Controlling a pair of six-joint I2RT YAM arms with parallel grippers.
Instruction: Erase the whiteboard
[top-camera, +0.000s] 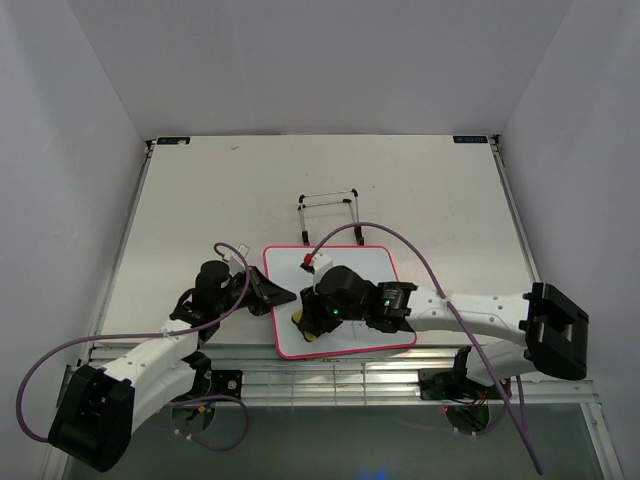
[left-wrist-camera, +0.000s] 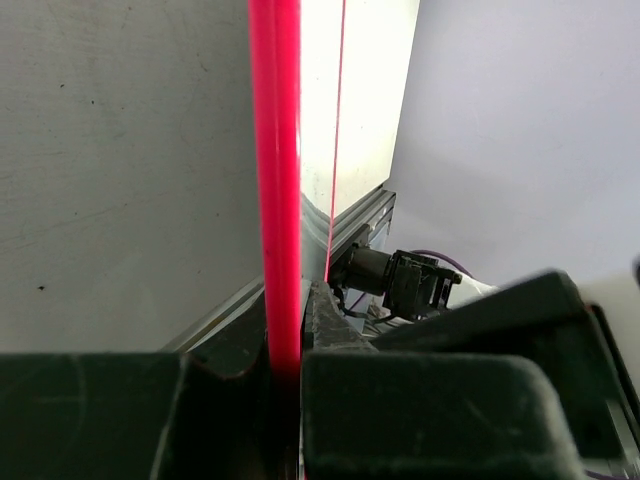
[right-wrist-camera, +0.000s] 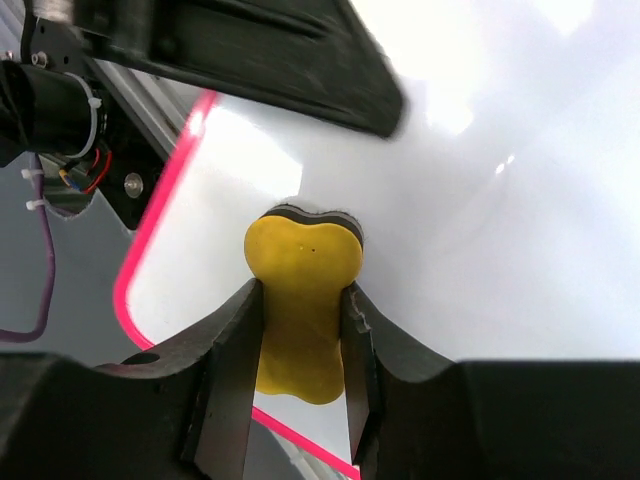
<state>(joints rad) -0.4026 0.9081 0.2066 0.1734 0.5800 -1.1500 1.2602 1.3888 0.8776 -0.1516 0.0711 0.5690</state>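
My right gripper (right-wrist-camera: 300, 312) clamps the waist of a matte yellow, bone-shaped eraser (right-wrist-camera: 302, 262), which is pressed to the board. My left gripper (left-wrist-camera: 284, 365) pinches the thin pink-red frame. The whiteboard (top-camera: 372, 268) is propped at a tilt at the table's (top-camera: 200, 200) near edge, glossy and round-cornered. My right arm and glare hide much of it.

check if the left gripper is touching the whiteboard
Touching: the left wrist view shows the left gripper clamped on the whiteboard by its pink frame, no gap.
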